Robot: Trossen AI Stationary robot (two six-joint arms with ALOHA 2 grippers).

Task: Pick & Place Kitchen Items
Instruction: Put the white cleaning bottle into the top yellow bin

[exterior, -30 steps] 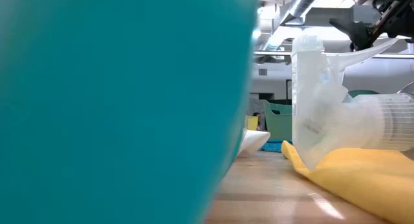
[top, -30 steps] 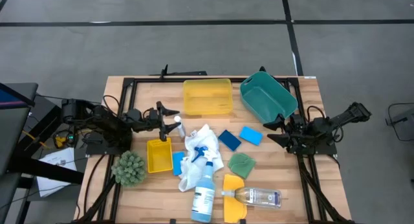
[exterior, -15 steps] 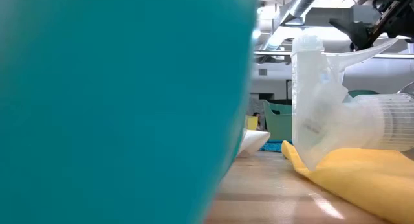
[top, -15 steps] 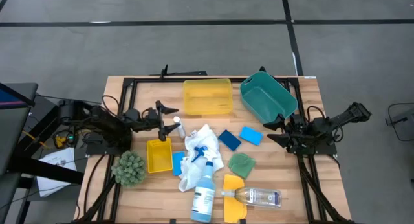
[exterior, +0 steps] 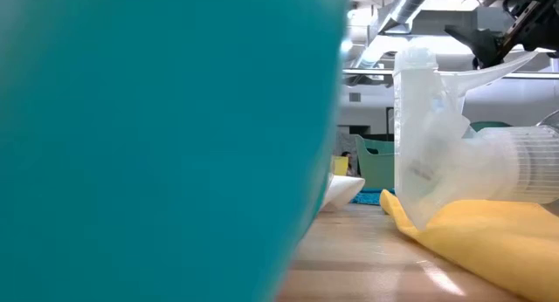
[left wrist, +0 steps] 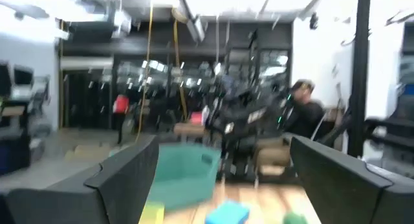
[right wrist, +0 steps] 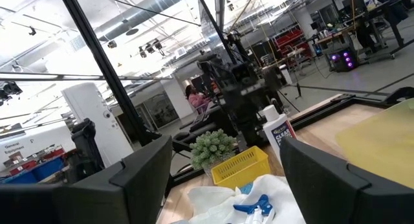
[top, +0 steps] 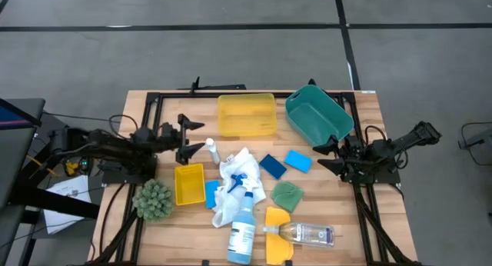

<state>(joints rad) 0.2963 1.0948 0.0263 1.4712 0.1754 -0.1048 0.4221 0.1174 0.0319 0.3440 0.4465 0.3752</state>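
Note:
A white bottle (top: 210, 149) stands upright on its base beside the small yellow tray (top: 189, 184). My left gripper (top: 195, 137) hovers open just left of the bottle, holding nothing. Lying on the table are a white cloth (top: 233, 183), a blue-liquid spray bottle (top: 242, 224), blue sponges (top: 272, 166) (top: 298, 160) (top: 211, 193), and a green cloth (top: 287, 194). A clear bottle (top: 307, 234) lies with one end on a yellow cloth (top: 278, 237). My right gripper (top: 326, 154) waits open at the table's right, holding nothing.
A large yellow tray (top: 246, 114) and a teal bin (top: 317, 114) sit at the far side. A spiky green ball (top: 153, 199) stands near the left edge. In the low view a teal blur (exterior: 166, 145) fills the left half.
My left gripper has drawn back from the white bottle toward the table's left edge, risen, tipped its fingers upward and opened wider. The bottle stays standing where it was. My right arm has kept still.

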